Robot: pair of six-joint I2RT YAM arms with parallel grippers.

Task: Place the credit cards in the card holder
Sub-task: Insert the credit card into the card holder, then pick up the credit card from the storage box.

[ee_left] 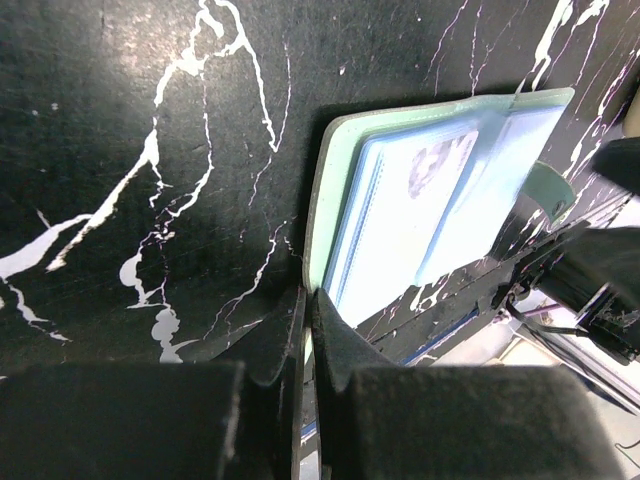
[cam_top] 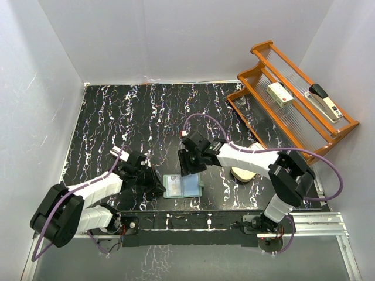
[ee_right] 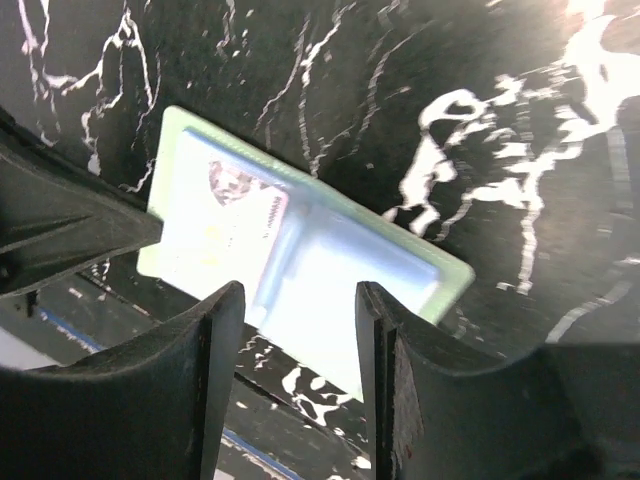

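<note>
Left gripper (ee_left: 308, 302), lower centre: clenched on edge of sage-green folding card holder (cam_top: 184, 187), which lies open, flat, lower middle of frame. Pale blue glossy credit cards (ee_right: 228, 215) appear seated in clear sleeves. Right gripper (ee_right: 295, 330) above holder: released, empty. Advise: pin holder flat, press cards squarely home. Marbled black table (cam_top: 117, 117), glossy.

Sage-green card holder (cam_top: 183, 186) open flat, pale blue credit cards (ee_right: 230, 220) inside.
</note>
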